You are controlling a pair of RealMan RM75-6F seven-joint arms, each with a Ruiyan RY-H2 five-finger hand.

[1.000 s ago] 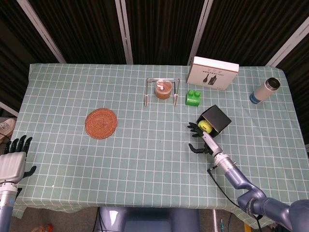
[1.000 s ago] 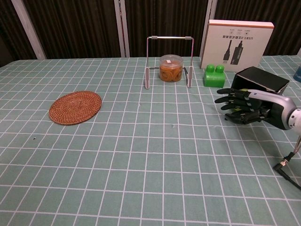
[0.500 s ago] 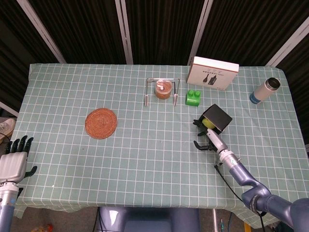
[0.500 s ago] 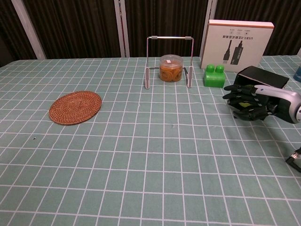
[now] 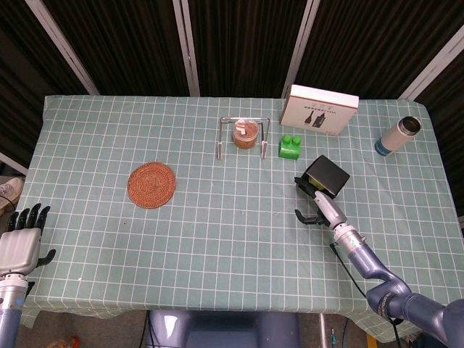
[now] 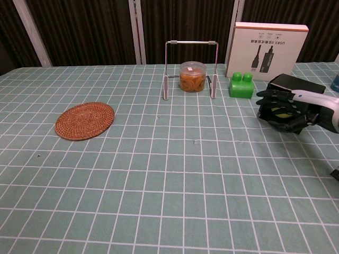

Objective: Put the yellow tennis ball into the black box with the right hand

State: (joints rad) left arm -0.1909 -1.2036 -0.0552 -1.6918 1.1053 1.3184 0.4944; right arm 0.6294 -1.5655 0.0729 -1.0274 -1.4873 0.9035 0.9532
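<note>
The black box (image 5: pixel 330 172) lies on its side right of the table's middle, its opening facing my right hand (image 5: pixel 316 202). That hand is pushed up against the box's mouth, fingers curled around the yellow tennis ball (image 6: pixel 279 110). In the chest view only slivers of yellow-green show between the dark fingers of the right hand (image 6: pixel 284 108), just in front of the box (image 6: pixel 297 84). The head view hides the ball behind the hand. My left hand (image 5: pixel 22 242) hangs off the table's near left corner, fingers apart and holding nothing.
A woven round coaster (image 5: pixel 151 185) lies at the left. Along the back stand a jar inside a metal frame (image 5: pixel 245 135), a green block (image 5: pixel 291 146), a white carton (image 5: pixel 319 109) and a bottle (image 5: pixel 397 135) at far right.
My right hand has carried the ball forward and to the right into the box's mouth; the ball, plainly seen before, is now mostly covered. The left hand has stayed put.
</note>
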